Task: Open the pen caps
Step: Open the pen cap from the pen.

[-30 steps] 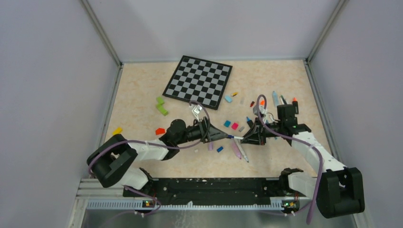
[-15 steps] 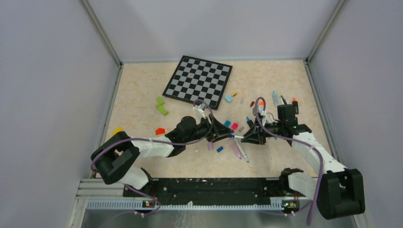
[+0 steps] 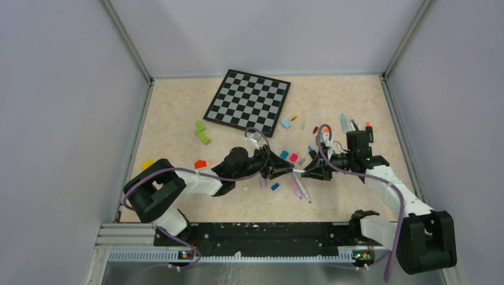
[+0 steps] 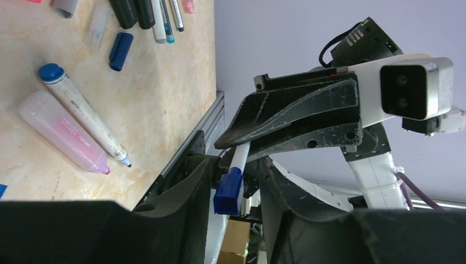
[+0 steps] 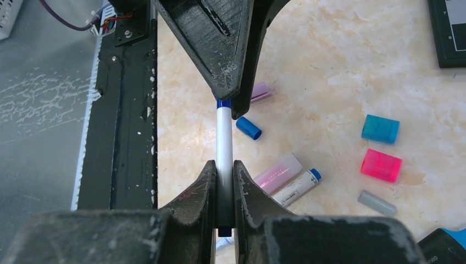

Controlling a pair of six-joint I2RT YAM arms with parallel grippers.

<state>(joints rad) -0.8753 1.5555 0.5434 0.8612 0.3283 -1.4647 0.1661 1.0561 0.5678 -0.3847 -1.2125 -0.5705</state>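
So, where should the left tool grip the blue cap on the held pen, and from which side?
Grip the blue cap around its middle, coming end-on from the left arm's side. The right tool clamps the white pen by its barrel with the cap end pointing out free, so the left tool can straddle the short cap.

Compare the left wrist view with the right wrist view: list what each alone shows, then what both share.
Only the left wrist view: the blue cap whole on the pen's end, between the left fingers. Only the right wrist view: a loose cyan cap and a corner of the checkered board. Both: the white pen clamped in the right fingers, and the pink highlighter lying beside a white marker on the table.
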